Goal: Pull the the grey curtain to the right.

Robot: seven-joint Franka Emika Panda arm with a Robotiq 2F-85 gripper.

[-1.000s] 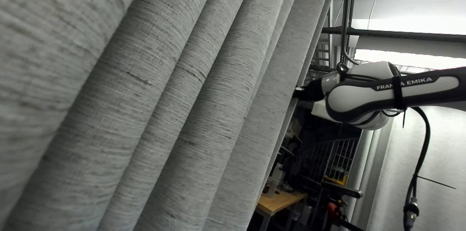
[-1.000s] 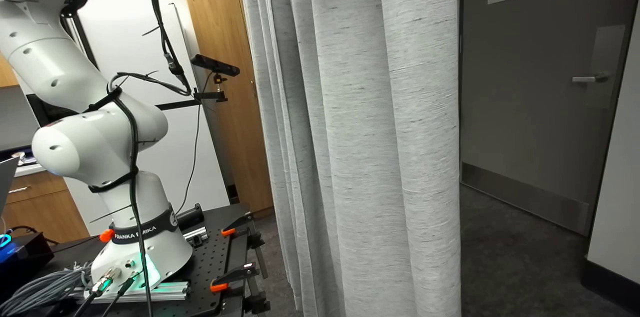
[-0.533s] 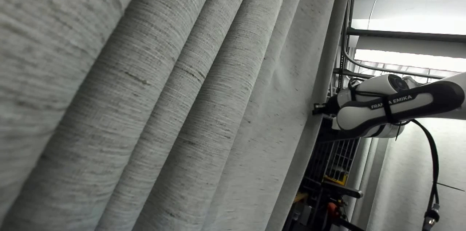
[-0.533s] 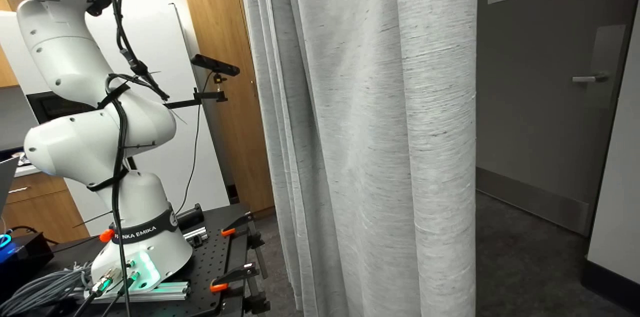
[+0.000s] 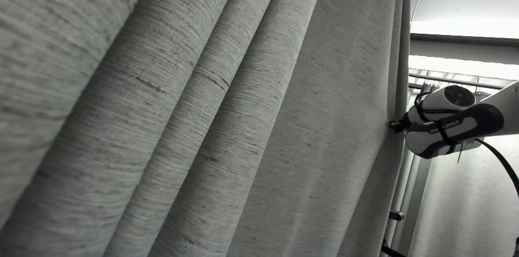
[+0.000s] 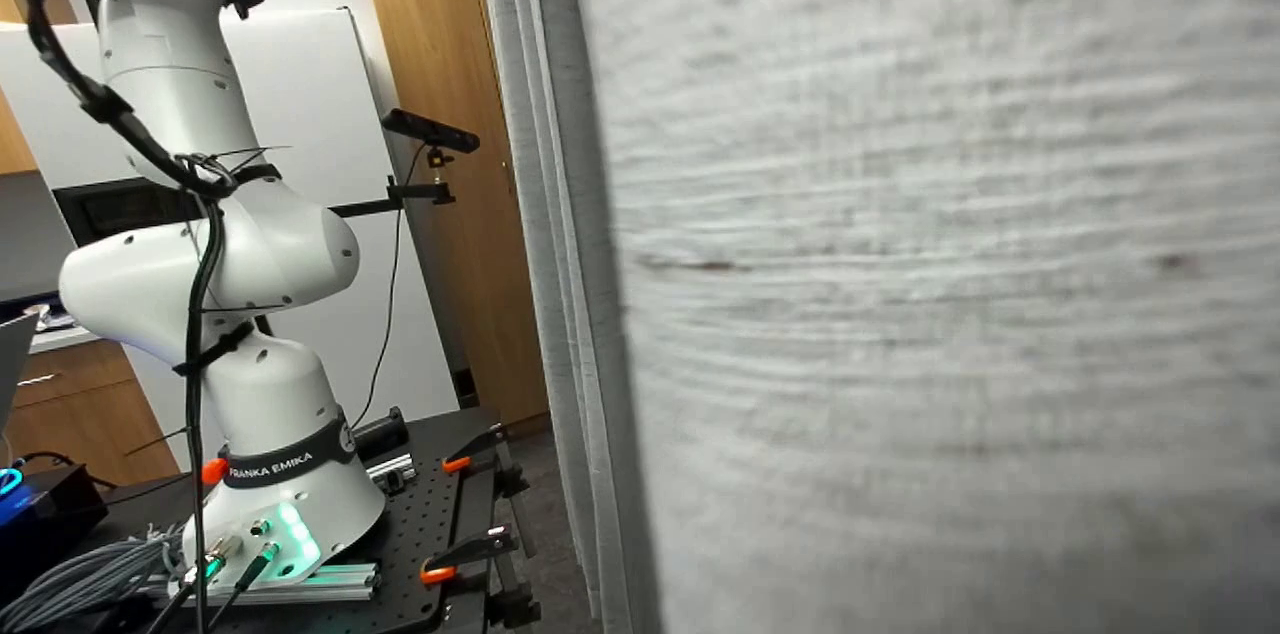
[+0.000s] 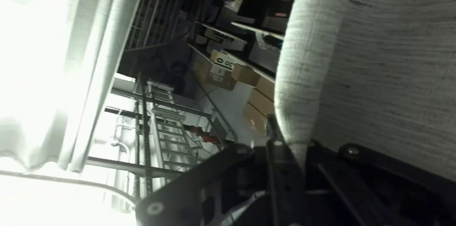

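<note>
The grey curtain (image 5: 194, 86) hangs in deep pleats in an exterior view. A flatter stretch runs from the pleats to its edge at my gripper (image 5: 394, 126). In an exterior view the curtain (image 6: 900, 264) fills the right half, close to the camera and blurred. In the wrist view the curtain (image 7: 388, 58) covers the right side, and its folded edge narrows down between the fingers of my gripper (image 7: 295, 142). The gripper is shut on that edge. The fingertips are partly hidden by the cloth.
Another pale curtain (image 5: 466, 192) hangs behind the arm from a rail (image 5: 458, 80). A bracketed camera (image 6: 430, 131) stands out beside the robot base (image 6: 285, 504). Shelves with boxes (image 7: 222, 69) and a ladder (image 7: 167, 129) show beyond the curtain edge.
My gripper has moved right in an exterior view, drawing the curtain's edge with it and flattening the pleats nearby. In an exterior view the curtain has spread right, towards the camera, and covers the door.
</note>
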